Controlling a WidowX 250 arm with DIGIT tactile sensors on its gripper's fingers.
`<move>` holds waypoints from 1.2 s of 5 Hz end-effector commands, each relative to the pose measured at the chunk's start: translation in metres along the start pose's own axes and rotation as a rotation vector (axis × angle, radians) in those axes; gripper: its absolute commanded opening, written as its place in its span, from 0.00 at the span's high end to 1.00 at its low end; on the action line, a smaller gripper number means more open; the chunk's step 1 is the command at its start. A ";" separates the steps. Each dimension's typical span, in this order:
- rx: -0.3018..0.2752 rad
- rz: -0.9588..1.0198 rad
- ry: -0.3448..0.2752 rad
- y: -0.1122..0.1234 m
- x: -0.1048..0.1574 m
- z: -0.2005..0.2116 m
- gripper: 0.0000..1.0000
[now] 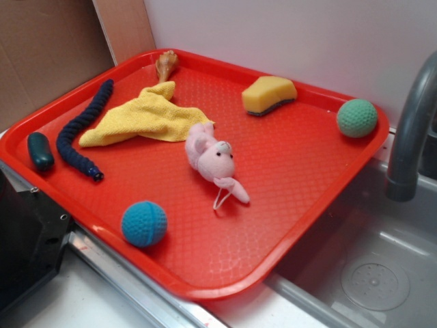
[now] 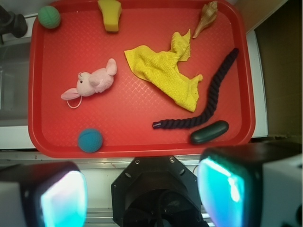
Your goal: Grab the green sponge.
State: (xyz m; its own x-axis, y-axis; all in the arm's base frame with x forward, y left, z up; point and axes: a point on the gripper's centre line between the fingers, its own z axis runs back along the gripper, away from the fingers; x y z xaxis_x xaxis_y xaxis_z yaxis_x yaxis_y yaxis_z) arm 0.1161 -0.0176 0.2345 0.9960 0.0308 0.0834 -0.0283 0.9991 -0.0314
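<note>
One green sponge (image 1: 269, 95) (image 2: 110, 14), long axis along tray's (image 1: 287, 205) (image 2: 142, 137) far rim, gripper (image 2: 142, 189) fingers apart

The exterior view looks down at a slant from fairly near, the red tray (image 1: 300, 225) filling most of the frame and a faucet (image 1: 410, 130) at the right edge. The wrist view looks down from higher up, over the pincer (image 2: 142, 194) at the bottom. Both views share the whole tray (image 2: 137, 137).
</note>
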 end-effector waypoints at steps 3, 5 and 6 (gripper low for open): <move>-0.048 -0.025 -0.091 0.016 0.032 -0.064 0.00; -0.068 -0.110 -0.092 -0.001 0.101 -0.102 0.00; -0.050 -0.147 -0.081 -0.017 0.124 -0.113 0.00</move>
State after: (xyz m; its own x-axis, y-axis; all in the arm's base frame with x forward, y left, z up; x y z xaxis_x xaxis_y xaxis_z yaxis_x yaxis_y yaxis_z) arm 0.2420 -0.0272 0.1181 0.9874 -0.1132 0.1103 0.1197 0.9914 -0.0539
